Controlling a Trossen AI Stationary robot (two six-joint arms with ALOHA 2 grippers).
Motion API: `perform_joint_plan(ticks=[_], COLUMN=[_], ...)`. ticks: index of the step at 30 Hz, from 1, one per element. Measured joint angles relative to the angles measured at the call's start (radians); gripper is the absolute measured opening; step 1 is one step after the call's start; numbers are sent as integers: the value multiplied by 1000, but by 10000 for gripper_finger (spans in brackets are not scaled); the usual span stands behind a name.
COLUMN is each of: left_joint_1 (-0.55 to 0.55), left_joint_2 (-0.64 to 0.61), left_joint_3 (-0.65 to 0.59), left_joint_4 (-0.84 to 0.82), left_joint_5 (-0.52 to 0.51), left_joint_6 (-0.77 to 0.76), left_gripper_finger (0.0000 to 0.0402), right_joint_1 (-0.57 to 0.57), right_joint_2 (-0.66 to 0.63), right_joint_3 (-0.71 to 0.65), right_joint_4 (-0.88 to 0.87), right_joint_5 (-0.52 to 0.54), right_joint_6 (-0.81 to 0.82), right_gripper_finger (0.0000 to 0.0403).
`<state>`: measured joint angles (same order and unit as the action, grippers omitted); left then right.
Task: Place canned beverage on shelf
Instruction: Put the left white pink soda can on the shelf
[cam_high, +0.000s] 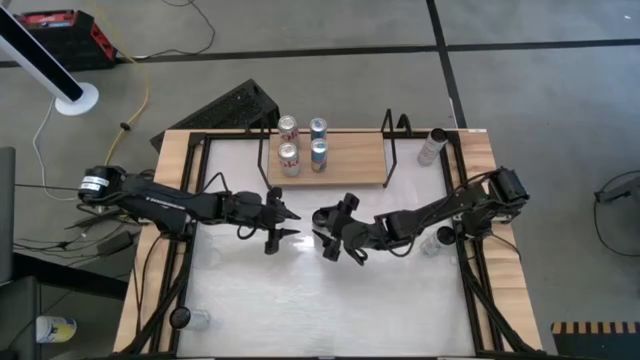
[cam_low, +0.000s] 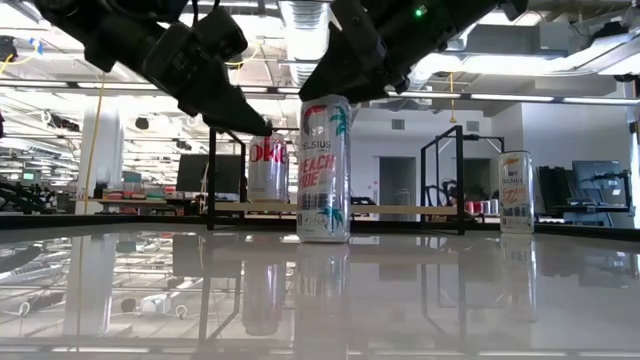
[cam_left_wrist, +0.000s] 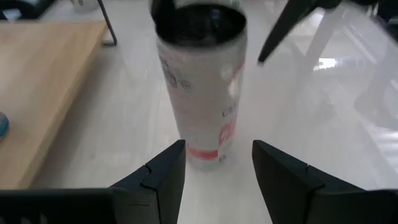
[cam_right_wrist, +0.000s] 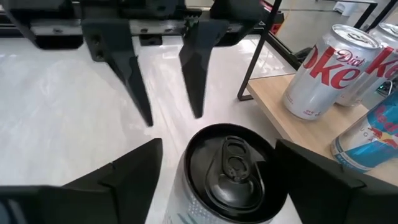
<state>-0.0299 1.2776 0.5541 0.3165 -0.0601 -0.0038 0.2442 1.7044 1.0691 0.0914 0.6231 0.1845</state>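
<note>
I have both grippers over the middle of the table, facing each other, with 1 can (cam_low: 324, 170) standing upright on the white top between them. The right gripper (cam_right_wrist: 217, 171) hangs spread wide above the can's lid, 1 finger off each side and neither touching it; the left gripper (cam_left_wrist: 217, 168) is released too, its 2 fingers apart with the can just ahead of its tips. So nothing is grasped yet. The can's long axis is vertical, pull-tab lid up, base flat on the table, and I judge the step in hand is the grasp itself. To do it well I want only 1 gripper to close, and the right one looks best placed: bring it down until the fingers straddle the upper body below the rim, centre the can between them, then clench evenly so it does not tip or skate on the glossy top. The left gripper should back away first, since its tips point at the right one and the 2 are near enough to clash. The shelf (cam_high: 350, 165) lies beyond both grippers, and 4 cans (cam_high: 303, 143) already stand at its left end, so I would carry the can upright toward the bare board on the right.
</note>
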Motion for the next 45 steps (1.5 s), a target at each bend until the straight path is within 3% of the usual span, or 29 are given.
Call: perform_joint_plan(ticks=[6, 19, 31, 45], left_joint_1=[0, 1, 0, 0], left_joint_2=[36, 84, 84, 84], left_joint_3=[-8, -14, -14, -14], left_joint_4=[46, 129, 119, 107], left_joint_5=[0, 0, 38, 36], left_joint_6=[5, 21, 1, 11], left_gripper_finger=[169, 169, 169, 169], right_joint_1=[-9, 34, 62, 19], right_joint_2=[1, -76, -73, -65], right_joint_3=[0, 0, -43, -183], right_joint_4=[-7, 48, -5, 235], right_joint_5=[1, -2, 34, 18], right_joint_6=[33, -100, -48, -8], right_gripper_finger=[363, 361, 360, 360])
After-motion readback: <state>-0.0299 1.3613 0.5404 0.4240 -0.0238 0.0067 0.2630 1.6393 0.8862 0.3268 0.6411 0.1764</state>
